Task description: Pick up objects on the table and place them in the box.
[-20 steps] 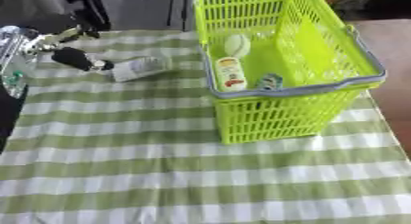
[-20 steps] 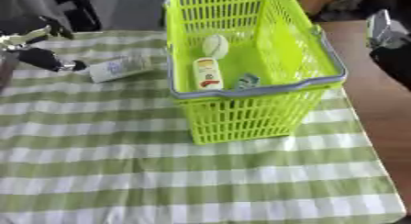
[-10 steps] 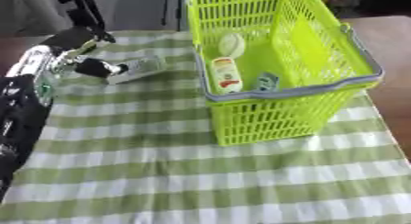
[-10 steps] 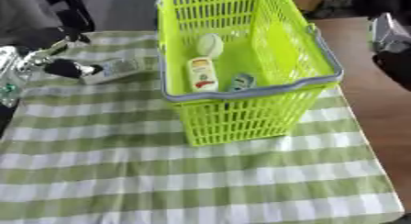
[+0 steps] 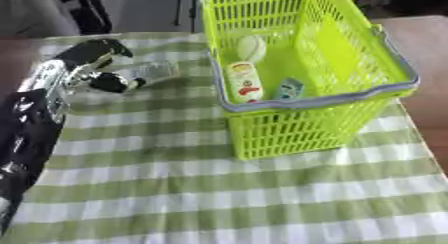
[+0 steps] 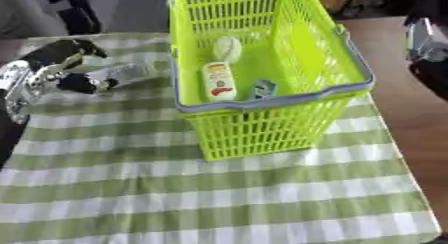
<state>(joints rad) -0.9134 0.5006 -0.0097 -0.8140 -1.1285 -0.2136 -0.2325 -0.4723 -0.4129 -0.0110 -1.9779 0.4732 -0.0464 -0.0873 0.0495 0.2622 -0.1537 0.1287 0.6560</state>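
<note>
Green-checked cloth was spread over the table. L hand was seen at far left, just beside a clear bottle lying flat; finger state couldn't be told. Lime basket, right of ctr, held three small items. R hand was glimpsed at right edge; fingers couldn't be told.

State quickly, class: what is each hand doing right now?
Left hand: at the clear bottle on the cloth; open or closed cannot be told.
Right hand: only partly visible at the right edge; cannot be told.
</note>
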